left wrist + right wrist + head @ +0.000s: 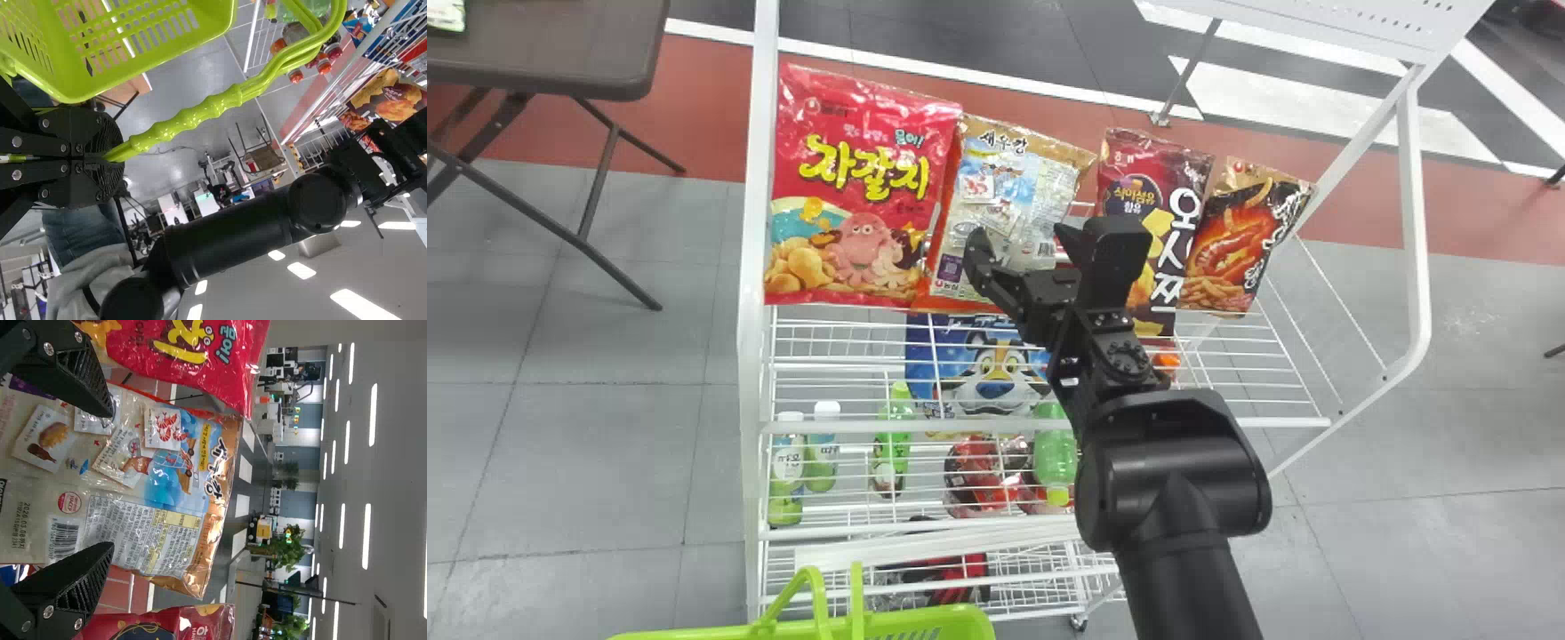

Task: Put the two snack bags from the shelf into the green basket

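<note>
In the head view my right gripper (1040,247) is open in front of the gold-and-white snack bag (996,191), second from left on the top shelf. A red snack bag (854,187) leans left of it; a dark red bag (1152,191) and a black-orange one (1240,236) stand to the right. In the right wrist view the right gripper (107,479) has its fingers spread over the gold-and-white bag (160,473), whose lower part they cover. The green basket (951,620) is at the bottom edge; the left gripper (107,157) is shut on its handle (193,120).
The white wire shelf (1040,427) holds a blue bag (987,364), small bottles (823,449) and red packs on lower levels. Its left post (751,267) rises beside the red bag. A dark table (543,53) stands at the far left.
</note>
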`<state>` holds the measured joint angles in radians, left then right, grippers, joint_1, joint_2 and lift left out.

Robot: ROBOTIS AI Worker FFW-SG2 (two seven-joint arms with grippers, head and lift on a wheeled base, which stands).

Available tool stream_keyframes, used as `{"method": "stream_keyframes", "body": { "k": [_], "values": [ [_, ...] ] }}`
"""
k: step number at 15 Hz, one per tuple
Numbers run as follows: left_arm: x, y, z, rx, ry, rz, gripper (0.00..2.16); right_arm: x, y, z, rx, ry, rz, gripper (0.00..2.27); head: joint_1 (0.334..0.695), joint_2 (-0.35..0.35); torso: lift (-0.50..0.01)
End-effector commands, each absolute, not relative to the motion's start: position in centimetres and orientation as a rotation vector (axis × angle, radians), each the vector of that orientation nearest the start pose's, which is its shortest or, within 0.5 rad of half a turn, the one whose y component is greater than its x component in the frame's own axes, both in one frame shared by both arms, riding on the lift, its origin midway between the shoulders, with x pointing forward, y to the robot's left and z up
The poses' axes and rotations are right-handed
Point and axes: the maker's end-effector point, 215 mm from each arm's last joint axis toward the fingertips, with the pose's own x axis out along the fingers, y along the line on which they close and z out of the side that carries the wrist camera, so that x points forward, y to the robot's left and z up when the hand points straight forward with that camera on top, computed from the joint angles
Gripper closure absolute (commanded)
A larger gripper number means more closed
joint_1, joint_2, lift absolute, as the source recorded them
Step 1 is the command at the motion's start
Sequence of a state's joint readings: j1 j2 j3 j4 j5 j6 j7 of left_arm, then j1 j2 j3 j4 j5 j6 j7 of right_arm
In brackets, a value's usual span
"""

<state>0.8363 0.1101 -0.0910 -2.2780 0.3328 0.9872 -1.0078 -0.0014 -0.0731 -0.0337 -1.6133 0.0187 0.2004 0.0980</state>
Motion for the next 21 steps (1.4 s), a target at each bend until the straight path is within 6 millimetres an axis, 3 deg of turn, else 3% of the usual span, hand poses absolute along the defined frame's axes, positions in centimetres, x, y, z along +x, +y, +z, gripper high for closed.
{"method": "stream_keyframes", "body": {
  "k": [1,4,5,6,7,8,16,21],
  "values": [
    [11.4,-1.3,-42.2,-0.8,0.934,-1.148,2.14,61.0,-25.6,-37.8,-0.087,0.17,0.056,0.13,0.695,-0.35,-0.008],
    [11.6,-1.1,-42.2,-0.805,0.931,-1.143,2.14,62.0,-24.6,-39.0,-0.085,0.214,0.072,0.21,0.695,-0.35,-0.008],
    [11.7,-1.0,-42.1,-0.811,0.927,-1.145,2.14,62.1,-24.1,-39.3,-0.089,0.222,0.08,0.45,0.695,-0.35,-0.008],
    [11.8,-0.9,-42.1,-0.812,0.923,-1.143,2.14,62.1,-24.0,-39.3,-0.089,0.222,0.082,0.85,0.695,-0.35,-0.008],
    [11.9,-0.8,-42.1,-0.812,0.921,-1.141,2.14,61.9,-24.0,-39.5,-0.089,0.22,0.075,1.51,0.695,-0.35,-0.008],
    [11.9,-0.8,-42.1,-0.812,0.923,-1.141,2.14,61.7,-24.3,-39.5,-0.092,0.216,0.055,1.97,0.695,-0.35,-0.008],
    [12.1,-1.0,-41.9,-0.811,0.923,-1.149,2.14,60.6,-26.6,-38.5,-0.105,0.191,-0.036,1.99,0.695,-0.35,-0.008],
    [12.1,-1.1,-41.7,-0.812,0.921,-1.154,2.14,58.1,-26.5,-35.8,-0.081,0.139,-0.038,1.99,0.695,-0.35,-0.008]
  ]
}}
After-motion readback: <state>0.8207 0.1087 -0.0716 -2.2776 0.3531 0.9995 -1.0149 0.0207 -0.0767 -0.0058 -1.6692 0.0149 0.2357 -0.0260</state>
